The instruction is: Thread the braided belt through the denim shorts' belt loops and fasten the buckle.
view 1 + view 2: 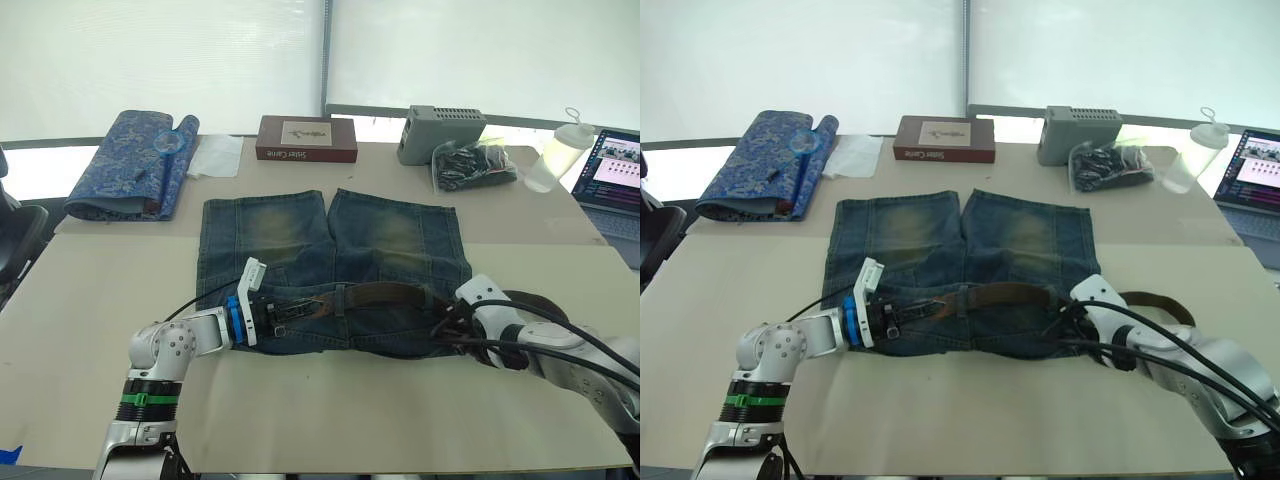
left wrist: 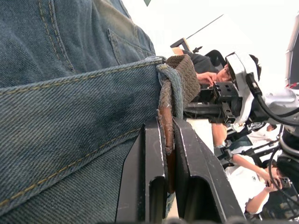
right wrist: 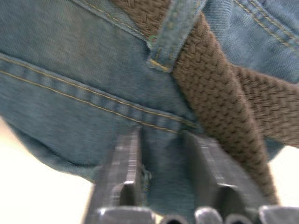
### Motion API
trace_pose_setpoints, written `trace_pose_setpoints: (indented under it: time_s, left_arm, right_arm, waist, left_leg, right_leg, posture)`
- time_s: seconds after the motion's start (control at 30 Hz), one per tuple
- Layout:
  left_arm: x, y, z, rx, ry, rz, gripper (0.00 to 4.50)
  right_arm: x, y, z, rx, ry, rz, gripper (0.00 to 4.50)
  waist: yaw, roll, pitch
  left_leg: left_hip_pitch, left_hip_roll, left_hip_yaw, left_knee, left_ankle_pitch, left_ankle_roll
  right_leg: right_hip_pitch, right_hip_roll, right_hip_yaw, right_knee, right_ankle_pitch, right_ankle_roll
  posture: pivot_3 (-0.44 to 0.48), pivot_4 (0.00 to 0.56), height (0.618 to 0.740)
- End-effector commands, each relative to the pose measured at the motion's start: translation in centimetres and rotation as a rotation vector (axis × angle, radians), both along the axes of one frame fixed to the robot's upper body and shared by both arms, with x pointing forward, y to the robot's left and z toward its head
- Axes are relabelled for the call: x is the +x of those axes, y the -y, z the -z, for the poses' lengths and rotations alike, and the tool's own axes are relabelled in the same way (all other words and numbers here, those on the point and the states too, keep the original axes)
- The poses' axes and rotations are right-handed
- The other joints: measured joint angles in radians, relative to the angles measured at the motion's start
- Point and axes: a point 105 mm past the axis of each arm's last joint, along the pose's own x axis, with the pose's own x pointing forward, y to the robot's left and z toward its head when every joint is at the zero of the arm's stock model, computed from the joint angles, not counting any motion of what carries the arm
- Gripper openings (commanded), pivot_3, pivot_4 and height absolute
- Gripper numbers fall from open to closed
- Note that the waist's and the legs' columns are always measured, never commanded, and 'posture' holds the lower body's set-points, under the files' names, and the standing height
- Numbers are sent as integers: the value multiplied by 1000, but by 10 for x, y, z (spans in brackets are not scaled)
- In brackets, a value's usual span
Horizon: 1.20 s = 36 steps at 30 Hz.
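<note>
Both head eyes look forward and down across the table (image 1: 90,300), sharing the denim shorts (image 1: 300,240). Each wrist camera sits tight against the waistband, sharing the braided belt (image 3: 219,88).

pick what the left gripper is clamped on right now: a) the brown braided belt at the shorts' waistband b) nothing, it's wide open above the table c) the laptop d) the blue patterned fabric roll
a: in the left wrist view the left gripper has its two black fingers pressed on the braided belt by a belt loop of the denim shorts.
</note>
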Motion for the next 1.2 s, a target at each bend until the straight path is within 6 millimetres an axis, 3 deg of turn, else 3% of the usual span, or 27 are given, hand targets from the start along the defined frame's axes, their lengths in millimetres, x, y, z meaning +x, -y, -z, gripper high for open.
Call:
trace_pose_setpoints:
  time_s: [0.03,0.1,0.2,0.3,0.53,0.73,0.83,0.93,1.07,1.2]
  left_arm:
    - [-1,4,-9,-6,51,33,0]
    - [-3,8,-11,0,60,53,0]
    - [-7,16,-13,40,71,113,0]
    - [-8,13,-15,57,64,134,0]
    - [-6,-23,-12,105,5,113,0]
    - [-1,-38,-9,111,-28,73,0]
    - [3,-41,-17,84,-28,75,0]
    - [1,-33,-32,44,8,128,0]
    - [0,-11,-44,74,188,163,0]
    - [-10,12,-35,203,354,207,0]
  right_arm:
    - [-4,23,1,-81,-15,67,20]
    - [-11,35,-4,-135,-11,92,20]
    - [-38,56,-10,-248,-47,107,20]
    - [-51,74,-13,-327,-64,142,20]
    - [-52,111,-23,-394,-5,285,20]
    - [-59,136,-18,-450,-20,315,20]
    - [-58,147,-21,-476,-5,324,20]
    - [-49,141,-25,-420,28,308,20]
    - [-39,113,-27,-316,70,236,20]
    - [-35,86,-28,-191,94,176,20]
  waist:
    - [4,0,0]
    - [11,0,0]
    - [33,0,0]
    - [36,0,0]
    - [24,0,0]
    - [27,0,0]
    - [25,0,0]
    - [25,0,0]
    - [24,0,0]
    - [25,0,0]
  left_leg:
    - [0,0,0,0,0,0]
    - [0,0,0,1,0,0]
    - [-2,-1,-1,1,-1,2]
    - [-2,-1,-1,1,-1,3]
    - [-1,0,-1,2,0,1]
    - [-1,0,-1,1,0,1]
    - [-1,0,-1,2,0,1]
    - [-1,0,-1,3,0,1]
    - [-1,0,-1,3,0,1]
    - [-1,0,-1,2,0,1]
  right_leg:
    - [0,0,0,0,0,0]
    - [1,0,0,0,0,1]
    - [0,-1,0,0,0,1]
    - [1,-2,-1,-2,-1,3]
    - [0,-1,-1,0,-1,2]
    - [0,0,-1,0,-1,2]
    - [0,0,-1,0,-1,3]
    - [1,0,-1,0,-1,3]
    - [0,0,0,0,0,2]
    - [0,0,0,0,0,2]
  posture:
    - [0,150,740]
    - [0,150,740]
    - [0,150,740]
    - [0,150,740]
    - [0,150,740]
    - [0,150,740]
    - [0,150,740]
    - [0,150,740]
    - [0,150,740]
    - [0,150,740]
